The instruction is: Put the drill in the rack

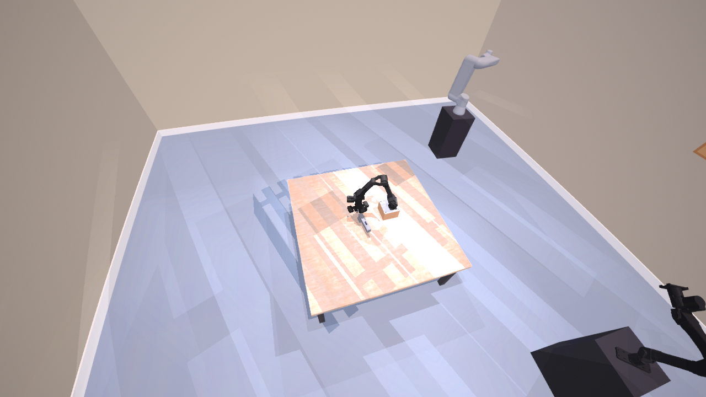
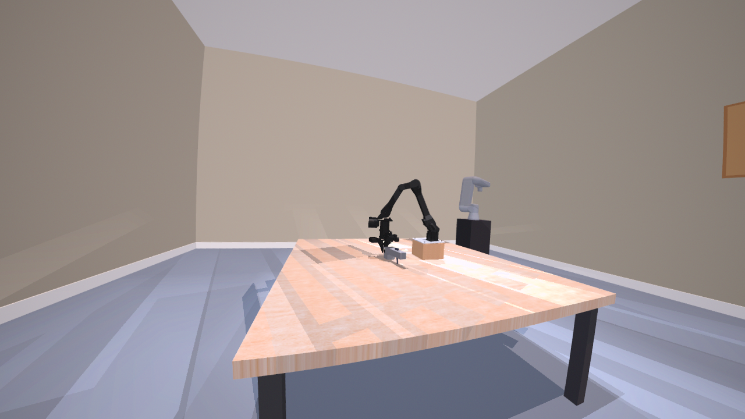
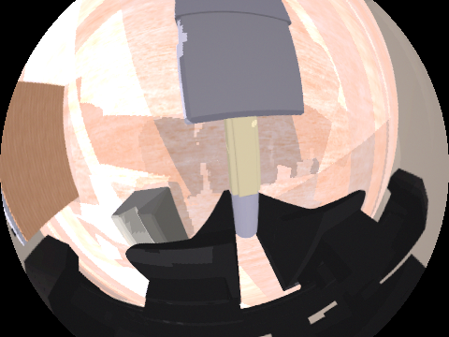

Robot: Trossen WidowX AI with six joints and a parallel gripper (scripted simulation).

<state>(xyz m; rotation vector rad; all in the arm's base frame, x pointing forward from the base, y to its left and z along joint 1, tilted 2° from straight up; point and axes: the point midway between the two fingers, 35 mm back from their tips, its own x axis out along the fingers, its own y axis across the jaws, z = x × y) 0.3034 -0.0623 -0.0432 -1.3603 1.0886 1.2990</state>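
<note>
A grey housing (image 1: 365, 224) (image 2: 397, 254) (image 3: 240, 70) is on the table. In the wrist view the drill (image 3: 244, 159), with a cream shank and a grey-blue end, sticks out of the housing's near end. My gripper (image 2: 383, 249) (image 3: 235, 194) is shut on the drill, around its grey-blue end and the lower part of the shank. A small grey block (image 3: 159, 216), perhaps the rack, stands left of the fingers and is partly hidden by one of them. The key cannot be made out clearly; only a small dark mark shows on top of the housing.
My arm stands on a wooden box (image 1: 389, 215) (image 2: 428, 251) (image 3: 37, 154) to the right of the housing, on the wooden table (image 1: 340, 276) (image 2: 312, 318). A pale arm (image 1: 461, 81) (image 2: 467, 195) and another black arm (image 1: 688, 328) stand on pedestals away from the table.
</note>
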